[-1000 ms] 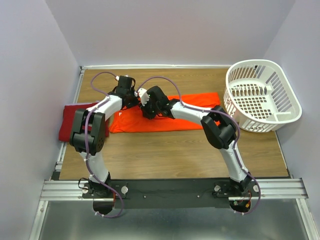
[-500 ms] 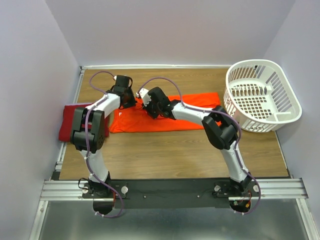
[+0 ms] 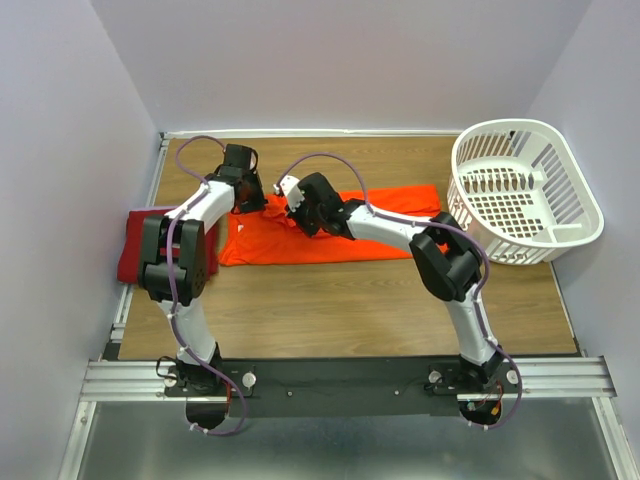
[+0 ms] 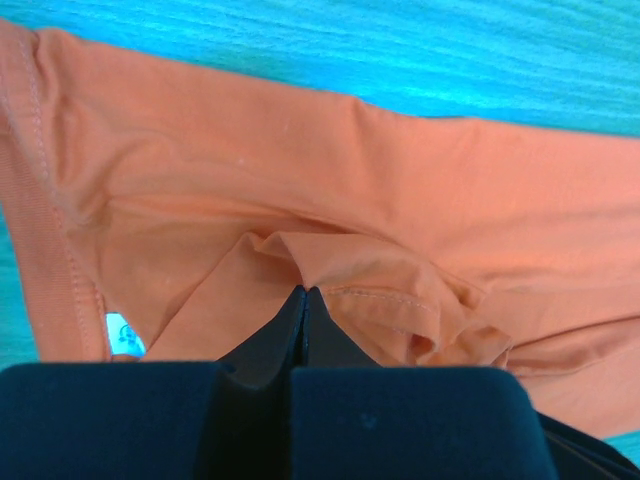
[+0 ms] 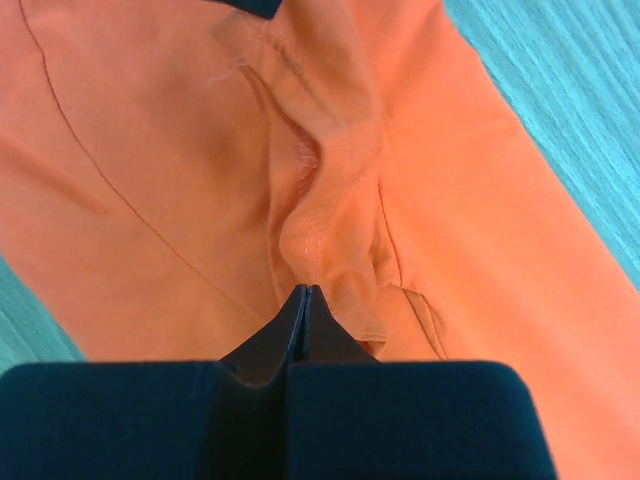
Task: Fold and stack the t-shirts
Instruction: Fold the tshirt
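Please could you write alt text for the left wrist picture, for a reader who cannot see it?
The left hand, shut tight, pinches a raised fold of the orange-red t-shirt, which fills most of the view. A small white neck label shows at lower left, and the table runs along the top.

Saw a brown wood-grain desk (image 3: 330,290) boxed in by plain pale lavender walls (image 3: 340,60) at the back and on both sides. Noted a silver aluminium rail frame (image 3: 350,375) along the near edge, a thinner metal strip (image 3: 118,320) down the left edge, and dull grey sheet metal (image 3: 330,440) below. Lit evenly and softly.
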